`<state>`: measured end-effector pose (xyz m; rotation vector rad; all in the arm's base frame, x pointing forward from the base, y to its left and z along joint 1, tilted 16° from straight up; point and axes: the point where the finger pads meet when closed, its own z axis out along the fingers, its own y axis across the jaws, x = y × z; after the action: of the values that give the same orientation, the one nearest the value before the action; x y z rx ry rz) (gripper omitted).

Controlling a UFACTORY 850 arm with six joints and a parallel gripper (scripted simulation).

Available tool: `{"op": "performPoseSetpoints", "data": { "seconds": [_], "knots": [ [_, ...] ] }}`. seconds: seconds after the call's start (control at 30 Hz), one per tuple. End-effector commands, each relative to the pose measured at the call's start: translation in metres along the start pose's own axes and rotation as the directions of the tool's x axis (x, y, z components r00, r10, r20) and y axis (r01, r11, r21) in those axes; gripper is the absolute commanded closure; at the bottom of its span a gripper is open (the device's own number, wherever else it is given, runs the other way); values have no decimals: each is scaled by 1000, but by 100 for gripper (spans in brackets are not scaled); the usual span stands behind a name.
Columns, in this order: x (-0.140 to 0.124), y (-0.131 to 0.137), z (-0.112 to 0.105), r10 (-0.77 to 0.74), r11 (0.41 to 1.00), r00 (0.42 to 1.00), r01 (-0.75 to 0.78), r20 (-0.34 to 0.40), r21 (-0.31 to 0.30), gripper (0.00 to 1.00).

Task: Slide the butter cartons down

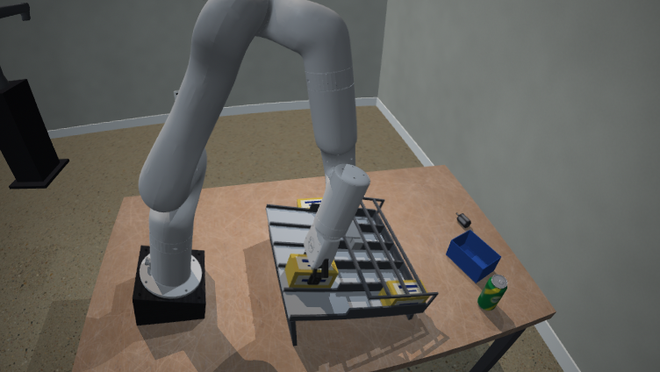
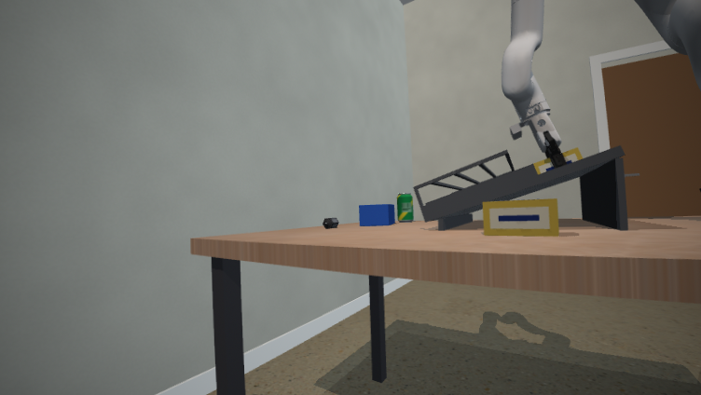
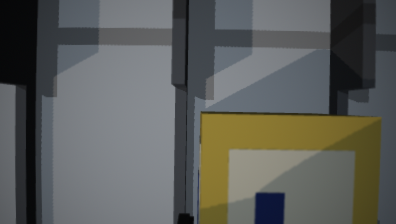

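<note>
Straddling butter carton [image 1: 308, 271], end effector [image 1: 318, 275] open, empty.

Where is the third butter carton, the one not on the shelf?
The third butter carton stands on the table beside the shelf, near its raised end, in the exterior view.

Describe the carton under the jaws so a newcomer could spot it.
On the sloped shelf, find the upper end nearest the arm's base. The butter carton lies there, yellow, under the open gripper; another sits at the bottom stop, a third on the table.
</note>
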<state>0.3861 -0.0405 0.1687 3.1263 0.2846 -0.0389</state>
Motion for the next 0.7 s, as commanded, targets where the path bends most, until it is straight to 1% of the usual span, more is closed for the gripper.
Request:
{"op": "performPoseSetpoints", "data": {
  "seconds": [0.0, 0.07, 0.6, 0.67],
  "knots": [
    [1, 0, -1, 0, 1000, 1000, 0, -1, 0, 20],
    [1, 0, -1, 0, 1000, 1000, 0, -1, 0, 19],
    [1, 0, -1, 0, 1000, 1000, 0, -1, 0, 19],
    [1, 0, -1, 0, 1000, 1000, 0, -1, 0, 17]
  ]
}}
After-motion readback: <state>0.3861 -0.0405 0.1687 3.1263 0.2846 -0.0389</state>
